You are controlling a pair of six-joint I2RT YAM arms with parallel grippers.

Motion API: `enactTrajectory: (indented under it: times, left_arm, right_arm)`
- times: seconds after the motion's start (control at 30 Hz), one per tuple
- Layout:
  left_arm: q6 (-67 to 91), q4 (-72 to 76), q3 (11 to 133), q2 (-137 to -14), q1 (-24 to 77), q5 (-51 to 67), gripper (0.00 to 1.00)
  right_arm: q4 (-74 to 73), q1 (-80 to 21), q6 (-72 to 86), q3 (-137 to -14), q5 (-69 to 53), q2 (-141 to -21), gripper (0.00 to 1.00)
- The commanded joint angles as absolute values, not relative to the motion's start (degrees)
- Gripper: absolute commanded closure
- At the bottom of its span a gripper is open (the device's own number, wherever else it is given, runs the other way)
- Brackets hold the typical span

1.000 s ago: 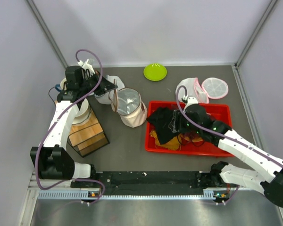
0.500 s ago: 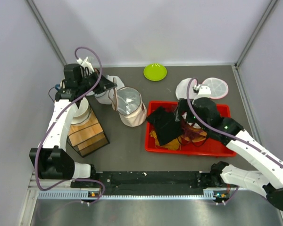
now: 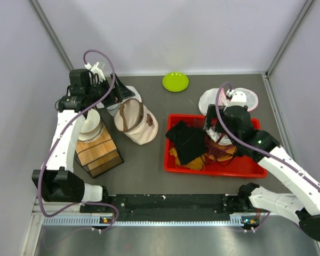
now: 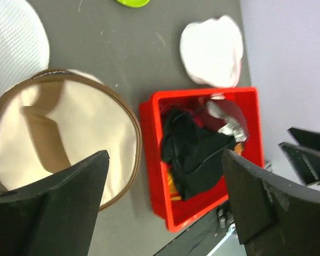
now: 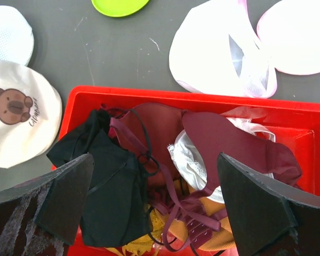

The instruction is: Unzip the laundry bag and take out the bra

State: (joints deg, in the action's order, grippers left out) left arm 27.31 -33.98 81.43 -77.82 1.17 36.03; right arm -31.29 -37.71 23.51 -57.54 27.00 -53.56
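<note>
Left gripper (image 4: 164, 157), right gripper (image 5: 154, 157) both spread, empty. Bag (image 4: 69, 133) on side, lid closed, by left gripper's left finger. Bra (image 5: 106, 186) in tray (image 5: 176, 95), near right gripper. We judge removal done; we lift straight, clear of straps (image 5: 132, 128).

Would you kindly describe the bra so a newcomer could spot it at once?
Find the red tray on the right of the overhead view. The bra lies heaped in its middle, the dark red piece with straps, next to a black garment.
</note>
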Motion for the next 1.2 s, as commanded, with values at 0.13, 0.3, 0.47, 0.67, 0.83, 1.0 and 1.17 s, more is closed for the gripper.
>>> enactTrajectory:
  times: [0.13,0.3,0.47,0.67,0.83,1.0,1.17]
  left_arm:
    - [19.17,-41.13,88.40,-76.12,5.27,27.70,0.02]
    - [17.75,-41.23,90.00,-72.69,5.62,26.28,0.02]
    - [17.05,-37.97,88.33,-68.83,5.62,27.16,0.02]
    - [17.49,-35.95,86.31,-65.66,5.62,24.52,0.01]
    - [17.75,-36.04,85.96,-65.22,5.62,24.79,0.01]
    - [18.72,-34.98,85.26,-65.56,5.62,25.05,0.01]
    - [19.16,-34.63,84.99,-65.92,5.62,25.49,0.01]
  right_arm:
    - [-30.06,-35.51,23.90,-61.52,22.51,-56.95,0.01]
    - [-30.76,-31.56,24.52,-63.45,16.97,-59.06,0.01]
    - [-31.99,-31.55,25.22,-65.04,17.31,-61.69,0.01]
    - [-32.69,-31.55,25.49,-64.86,17.84,-62.05,0.01]
    - [-33.05,-31.55,24.96,-64.07,18.98,-61.00,0.01]
    - [-33.05,-31.55,25.92,-64.34,19.69,-61.00,0.01]
    - [-33.05,-31.55,26.10,-64.60,20.30,-60.47,0.01]
